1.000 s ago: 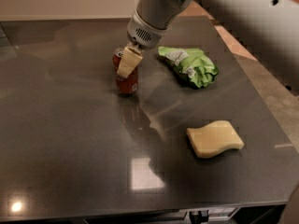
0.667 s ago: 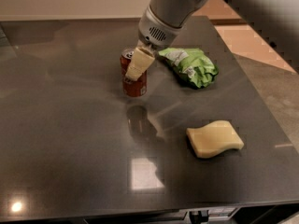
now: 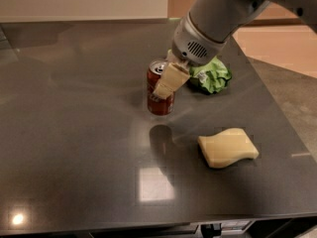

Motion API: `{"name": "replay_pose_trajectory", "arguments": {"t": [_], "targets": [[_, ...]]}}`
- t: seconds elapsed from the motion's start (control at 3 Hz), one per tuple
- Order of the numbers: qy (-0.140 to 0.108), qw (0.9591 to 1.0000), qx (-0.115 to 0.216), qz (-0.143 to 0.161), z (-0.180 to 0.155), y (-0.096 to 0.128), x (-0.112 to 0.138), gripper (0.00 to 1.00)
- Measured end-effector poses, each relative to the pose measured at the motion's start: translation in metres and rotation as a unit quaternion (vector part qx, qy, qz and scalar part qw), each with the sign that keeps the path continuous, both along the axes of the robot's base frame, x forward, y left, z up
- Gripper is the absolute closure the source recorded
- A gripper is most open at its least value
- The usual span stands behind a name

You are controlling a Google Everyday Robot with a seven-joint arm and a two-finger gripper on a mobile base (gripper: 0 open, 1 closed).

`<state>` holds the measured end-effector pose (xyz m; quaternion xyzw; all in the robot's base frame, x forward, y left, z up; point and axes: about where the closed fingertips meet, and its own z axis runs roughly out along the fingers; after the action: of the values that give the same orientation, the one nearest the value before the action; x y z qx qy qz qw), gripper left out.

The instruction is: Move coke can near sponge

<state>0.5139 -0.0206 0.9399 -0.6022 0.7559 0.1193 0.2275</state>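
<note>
The jaws are shut tight on the sides of the coke can (image 3: 159,100), so it stays upright and seems to hang just above the counter (image 3: 74,133). The sponge (image 3: 228,147) lies flat nearby, apart from the can.

- Surface (image 3: 74,148): dark grey, smooth and very glossy, like polished stone. It mirrors the lights and the can.
- Can (image 3: 159,105): metal, with a glossy red painted wall and a bare silver top.
- Claw (image 3: 163,86): at the can's upper side and clasped on it. The finger that shows is cream, smooth and matt, like plastic or rubber.
- Arm (image 3: 218,9): a smooth light grey shell, seemingly plastic, with a soft satin sheen.
- Sponge (image 3: 228,148): pale yellow foam, matt and soft-looking.
- Bag (image 3: 213,76): crinkled green and white plastic film with a slight shine.
</note>
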Motion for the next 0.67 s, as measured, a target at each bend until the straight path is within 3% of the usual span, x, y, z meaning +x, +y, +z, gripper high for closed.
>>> {"name": "replay_pose_trajectory", "arguments": {"t": [0.67], "targets": [[0.011,0.9991,-0.015,-0.039,-0.027,-0.039,-0.019,1.0]]}}
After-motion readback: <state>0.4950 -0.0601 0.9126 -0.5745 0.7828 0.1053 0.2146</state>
